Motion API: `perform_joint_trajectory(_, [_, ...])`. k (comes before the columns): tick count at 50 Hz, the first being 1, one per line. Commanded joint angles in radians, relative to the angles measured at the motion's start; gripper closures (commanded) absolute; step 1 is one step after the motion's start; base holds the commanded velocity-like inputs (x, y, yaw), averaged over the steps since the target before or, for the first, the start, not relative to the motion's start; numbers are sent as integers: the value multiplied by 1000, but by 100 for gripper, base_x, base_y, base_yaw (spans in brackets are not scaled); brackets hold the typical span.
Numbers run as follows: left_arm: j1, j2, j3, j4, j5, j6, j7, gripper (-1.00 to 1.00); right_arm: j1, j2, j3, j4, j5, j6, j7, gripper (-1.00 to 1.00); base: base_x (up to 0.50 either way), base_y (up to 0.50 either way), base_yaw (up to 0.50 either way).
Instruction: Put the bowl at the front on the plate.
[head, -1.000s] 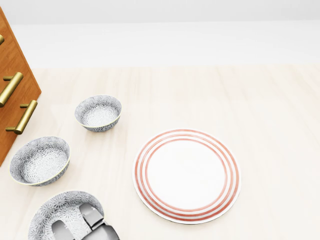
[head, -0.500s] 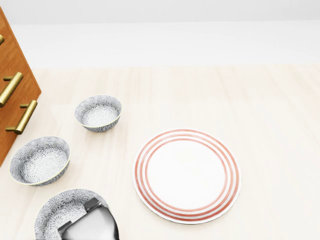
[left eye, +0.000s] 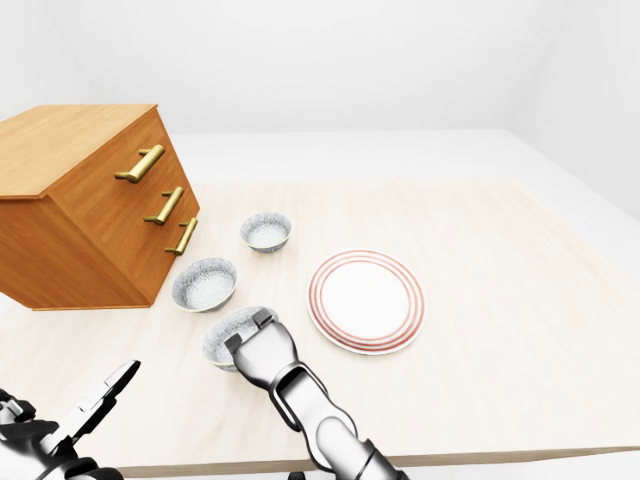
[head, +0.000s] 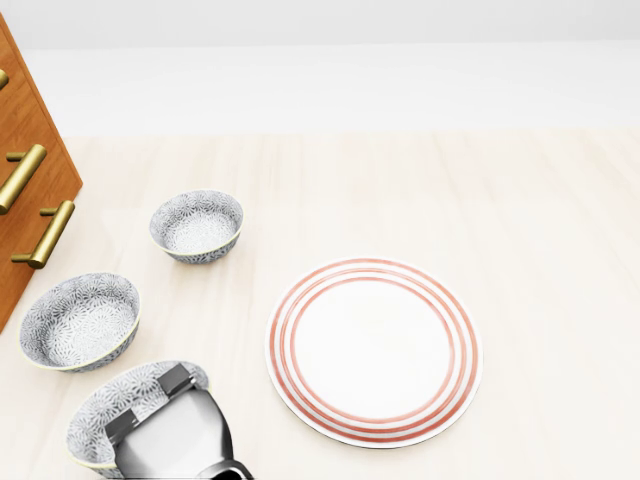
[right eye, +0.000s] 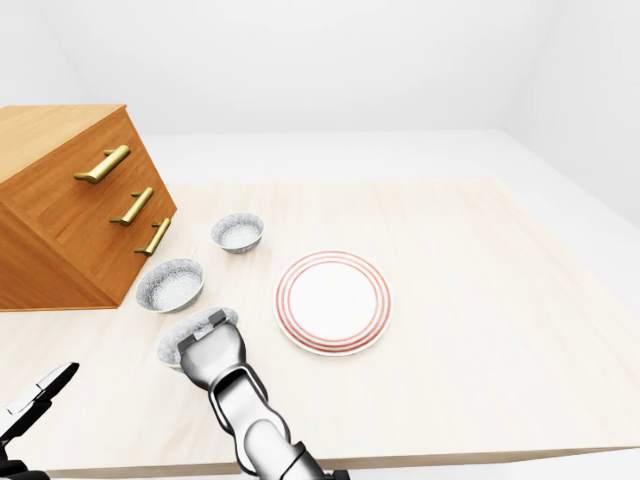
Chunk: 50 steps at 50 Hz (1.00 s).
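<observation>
pale wood desk (head: 520, 220). grey-patterned bowl (head: 100, 408) lowest in head view, tilted and just lifted off the desk, left of the red-ringed plate (head: 372, 350), apart from it. right robot hand (head: 175, 438) lies over it, fingers (head: 176, 379) hooked inside the rim; clenched or not, cannot tell. left robot hand (left eye: 60, 425) low at left, fingers spread, released. two more bowls (head: 80, 322) above, beside the wooden drawer chest (left eye: 90, 210).

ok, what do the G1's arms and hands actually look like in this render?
Right arm: glossy silver-grey rounded shells in chunky segments, with dark gaps at the joints. Right hand: same silver, a blocky flared back with darker grey finger links. Left hand: white-silver finger shells over black joints. No cables, sleeves or markings visible.
</observation>
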Motion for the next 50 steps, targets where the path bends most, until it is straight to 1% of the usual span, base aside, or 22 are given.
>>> perform_joint_trajectory(1, [0,-2,0,5,2,0,-4,-100,-21,12,-17,-68,-18,-3,20,100,0,0,0])
perform_joint_trajectory(5, [5,-2,2,-4,-2,0,-5,-100,-32,20,-27,-75,-11,3,-3,100,0,0,0])
perform_joint_trajectory(9, [3,-4,3,-6,2,0,-6,-100,-36,21,-38,-121,-4,14,1,100,0,0,0])
perform_joint_trajectory(11, [0,-3,2,1,5,0,-4,-100,-30,21,-42,-154,12,24,-11,100,0,0,0])
perform_joint_trajectory(13, [0,-2,0,7,6,0,-4,-100,-27,14,-40,-172,16,28,-3,100,0,0,0])
perform_joint_trajectory(14, [5,-2,2,-13,2,0,-4,-100,-23,17,-44,-180,36,34,-27,100,0,0,0])
perform_joint_trajectory(15, [1,-2,2,-2,6,0,-4,-100,-21,16,-44,-195,27,44,-26,100,0,0,0])
perform_joint_trajectory(17, [-7,-1,-2,26,13,0,-2,-100,-11,8,-44,-220,36,44,-39,100,0,0,0])
perform_joint_trajectory(21, [-1,2,-2,11,8,0,2,-100,1,-9,-40,-267,32,44,-39,100,0,0,0])
perform_joint_trajectory(24, [1,1,-4,12,11,0,0,-100,6,-21,-45,-293,-12,44,-67,100,0,0,0])
perform_joint_trajectory(25, [2,0,-4,10,11,0,0,-100,16,-19,-57,-311,35,44,-100,100,0,0,0])
perform_joint_trajectory(27, [1,1,-5,9,13,0,2,-100,15,-33,-55,-322,19,44,-93,100,0,0,0])
perform_joint_trajectory(28, [0,2,-5,9,15,0,4,-100,19,-33,-55,-327,-10,44,-101,100,0,0,0])
perform_joint_trajectory(29, [-1,2,-5,9,15,0,5,-100,24,-36,-59,-343,13,44,-113,100,0,0,0])
perform_joint_trajectory(31, [0,2,-5,6,16,0,5,-100,30,-44,-57,-364,-6,44,-104,100,0,0,0])
perform_joint_trajectory(33, [1,1,-4,1,16,0,4,-100,50,-45,-61,-392,35,44,-147,100,0,0,0])
perform_joint_trajectory(40, [2,-3,0,-7,18,0,0,-100,79,-84,-60,-459,67,44,-154,100,0,0,0])
perform_joint_trajectory(41, [2,-2,1,-7,18,0,0,-100,84,-80,-55,-462,45,44,-148,100,0,0,0])
perform_joint_trajectory(48, [3,-4,4,-18,16,0,-2,-100,113,-110,-48,-526,60,44,-178,100,0,0,0])
perform_joint_trajectory(50, [3,-5,6,-22,14,0,-4,-100,121,-117,-48,-532,20,44,-171,100,0,0,0])
